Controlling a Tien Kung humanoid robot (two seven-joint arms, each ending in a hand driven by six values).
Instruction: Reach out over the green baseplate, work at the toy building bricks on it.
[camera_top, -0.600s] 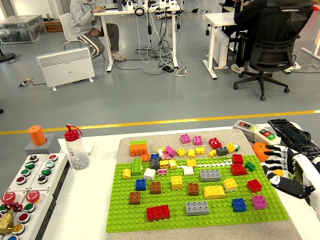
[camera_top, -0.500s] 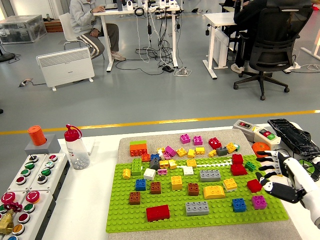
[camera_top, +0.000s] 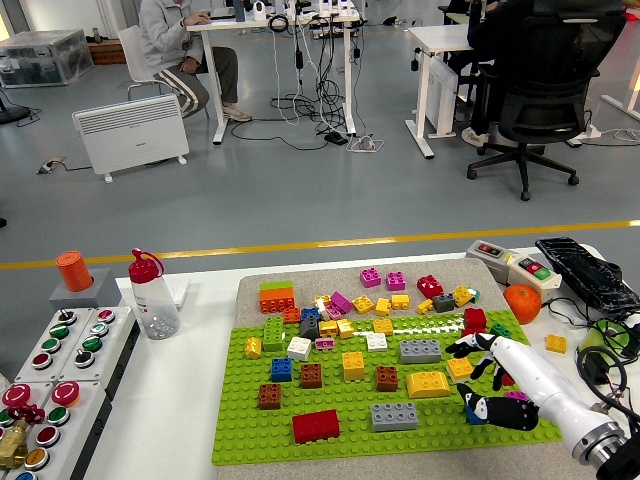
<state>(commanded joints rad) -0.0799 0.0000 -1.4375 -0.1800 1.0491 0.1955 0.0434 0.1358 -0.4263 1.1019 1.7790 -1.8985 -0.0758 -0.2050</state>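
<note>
The green baseplate (camera_top: 250, 425) lies in the middle of the table and carries several loose bricks. Among them are a red brick (camera_top: 316, 425), a grey brick (camera_top: 394, 416), a yellow sloped brick (camera_top: 428, 383) and a second grey brick (camera_top: 420, 350). My right hand (camera_top: 478, 378) reaches in from the lower right, low over the plate's right part. Its fingers (camera_top: 468, 348) are spread and the thumb (camera_top: 478, 408) is apart from them, holding nothing. The hand covers the red and blue bricks there. A magenta brick (camera_top: 518, 398) peeks out beside the wrist. The left hand is out of view.
More bricks lie on the grey mat (camera_top: 300, 282) behind the plate, including an orange and green stack (camera_top: 277, 296). A red-capped bottle (camera_top: 153, 295) and a button box (camera_top: 50, 370) stand on the left. On the right are an orange (camera_top: 521, 302), a switch box (camera_top: 510, 262), a keyboard (camera_top: 585, 270) and cables (camera_top: 600, 345).
My right hand has moved left from the table's right edge to over the baseplate's right part, and now covers the red and blue bricks there.
</note>
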